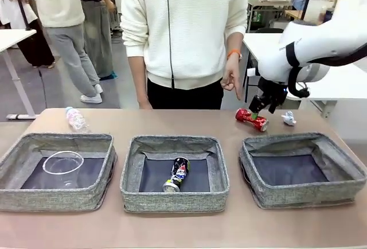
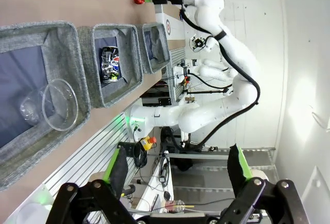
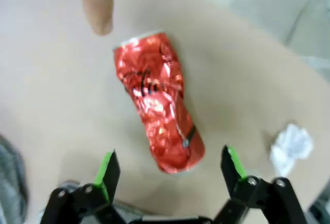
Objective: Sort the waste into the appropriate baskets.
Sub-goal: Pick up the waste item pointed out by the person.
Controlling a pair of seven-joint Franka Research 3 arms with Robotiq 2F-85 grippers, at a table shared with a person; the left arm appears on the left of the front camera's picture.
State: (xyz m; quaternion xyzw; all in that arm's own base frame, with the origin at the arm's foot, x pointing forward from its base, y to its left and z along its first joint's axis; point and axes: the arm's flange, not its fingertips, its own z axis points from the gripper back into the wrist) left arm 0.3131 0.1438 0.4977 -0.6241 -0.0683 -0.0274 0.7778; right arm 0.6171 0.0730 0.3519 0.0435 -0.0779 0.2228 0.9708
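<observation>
A crushed red can (image 1: 251, 119) (image 3: 157, 121) lies on the table behind the right basket (image 1: 298, 140). My right gripper (image 1: 256, 113) (image 3: 170, 170) hovers open just above it, fingers on either side, not touching. A crumpled white paper ball (image 1: 288, 118) (image 3: 291, 146) lies beside the can. The left basket (image 1: 57, 140) holds a clear plastic cup (image 1: 63, 163) (image 2: 58, 105). In the middle basket (image 1: 172, 141) rests a dark printed can (image 1: 178, 174) (image 2: 110, 64). A clear plastic bottle (image 1: 75, 120) lies behind the left basket. My left gripper (image 2: 178, 170) is open and holds nothing.
A person in a white sweater stands at the far side, one hand (image 1: 232, 82) pointing down at the red can; the fingertip (image 3: 95, 2) is just beyond it. The right basket's dark bottom is bare. The baskets stand in a row along the table's near side.
</observation>
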